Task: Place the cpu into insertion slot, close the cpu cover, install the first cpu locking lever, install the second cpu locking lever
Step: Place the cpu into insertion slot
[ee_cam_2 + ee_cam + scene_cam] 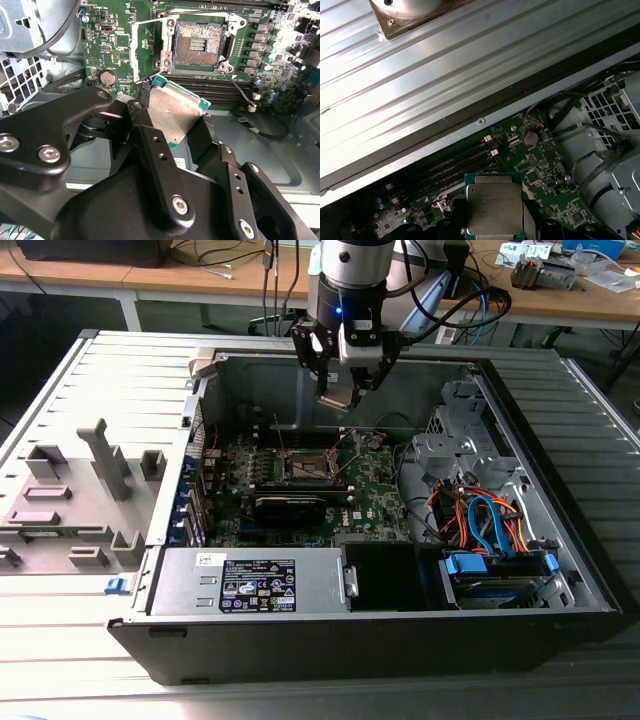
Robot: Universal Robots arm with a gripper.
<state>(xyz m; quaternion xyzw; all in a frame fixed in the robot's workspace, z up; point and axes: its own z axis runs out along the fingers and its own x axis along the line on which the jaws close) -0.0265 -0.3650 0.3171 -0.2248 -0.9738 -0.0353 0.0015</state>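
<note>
right, i'm in the upper middle of the exterior view, my black two-fingered claw [338,392] clenched on the small flat square cpu with the silver-grey metal top [337,401], hanging over the open dark computer case [560,610]. in the second wrist view the cpu [175,112] sits pinched between my fingers [150,145], its green edge showing. in the first wrist view its metal lid faces the camera [494,210]. by my reading, no step of the task is finished yet. the small square insertion slot with the dark centre and silvery rim [202,44] lies bare with its contacts exposed. the cpu is well apart from it, and the long narrow black memory slots [215,89] lie between the two in that view. the thin silvery cpu cover frame [133,50] looks swung open just beside the insertion slot, and a thin wire lever [239,90] looks unlatched, so seating, cover and both levers are all left. now the room: it's open above the green motherboard [380,485], with the insertion slot [305,465] mid-frame in the exterior view. tight edges, though. the case's back wall is near behind me, and the long black card [290,508] sits just below the insertion slot in the frame. the grey metal drive cage [450,440] and the orange and blue cables [490,520] crowd the exterior view's right.
</note>
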